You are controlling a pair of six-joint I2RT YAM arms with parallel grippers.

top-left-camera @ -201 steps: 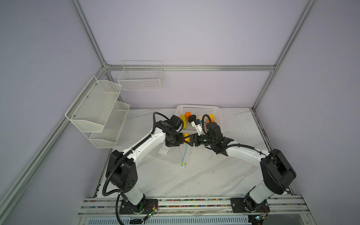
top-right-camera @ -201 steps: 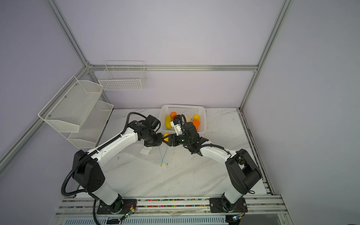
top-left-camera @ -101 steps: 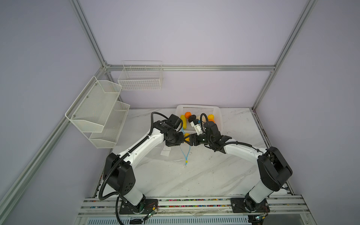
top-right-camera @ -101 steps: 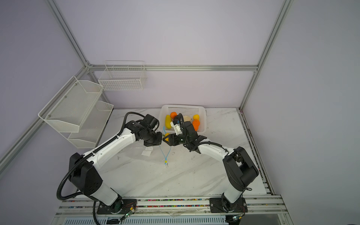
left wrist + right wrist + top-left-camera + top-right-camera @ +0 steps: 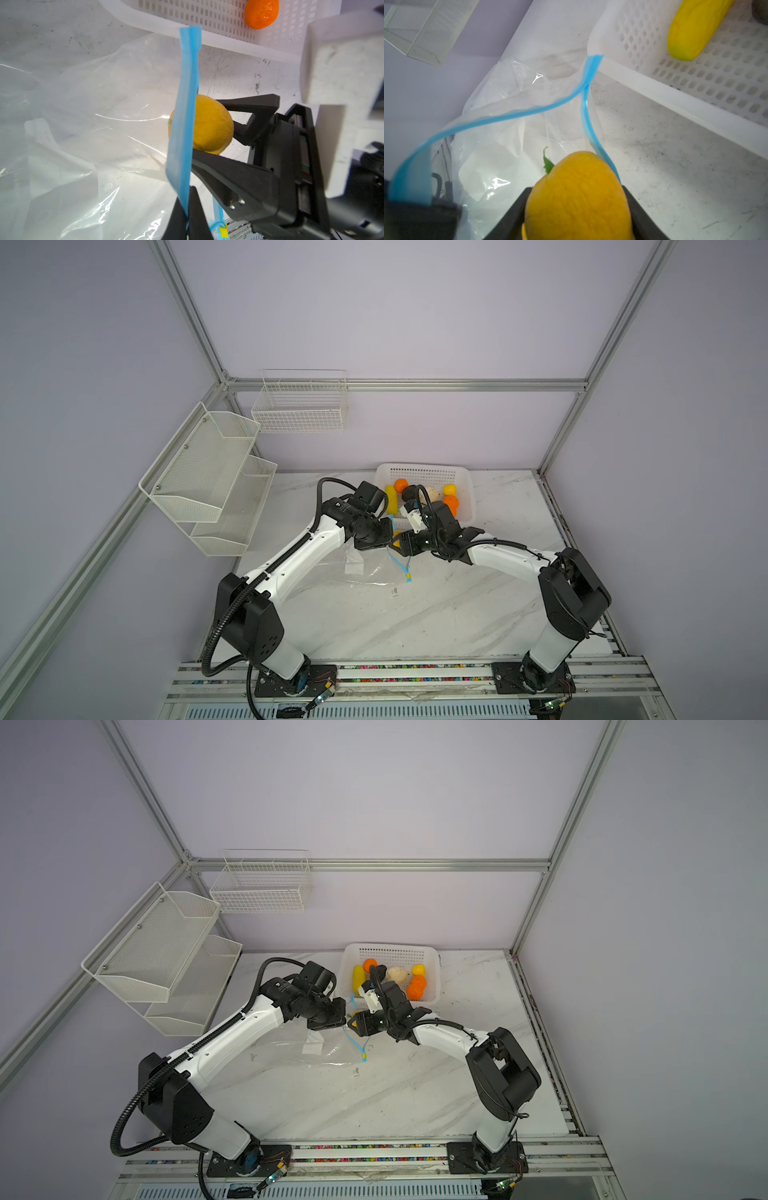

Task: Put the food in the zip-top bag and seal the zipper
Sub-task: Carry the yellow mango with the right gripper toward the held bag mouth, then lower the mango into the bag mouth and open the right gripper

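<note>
The clear zip-top bag (image 5: 357,572) (image 5: 291,1048) lies crumpled on the marble table. My left gripper (image 5: 188,199) (image 5: 384,541) is shut on its light-blue zipper (image 5: 187,104) (image 5: 500,118), holding the upper lip lifted so the mouth gapes. The yellow-blue slider tab (image 5: 409,577) (image 5: 223,232) hangs at one end. My right gripper (image 5: 575,189) (image 5: 398,545) is shut on a yellow round fruit (image 5: 212,124) (image 5: 579,197) right at the mouth, touching the lower strip. More food sits in the basket: a long yellow piece (image 5: 358,977), orange balls (image 5: 417,986), a cream ball (image 5: 397,974).
The white perforated basket (image 5: 424,467) (image 5: 675,93) stands just behind both grippers, its near rim close to the bag's corner. A two-tier mesh rack (image 5: 208,472) and a wire basket (image 5: 299,406) hang on the left and back walls. Aluminium frame posts border the table.
My right arm has reached a little further toward the bag with the yellow fruit. The zipper's hanging end with the slider has shifted slightly. The left gripper has kept its hold.
</note>
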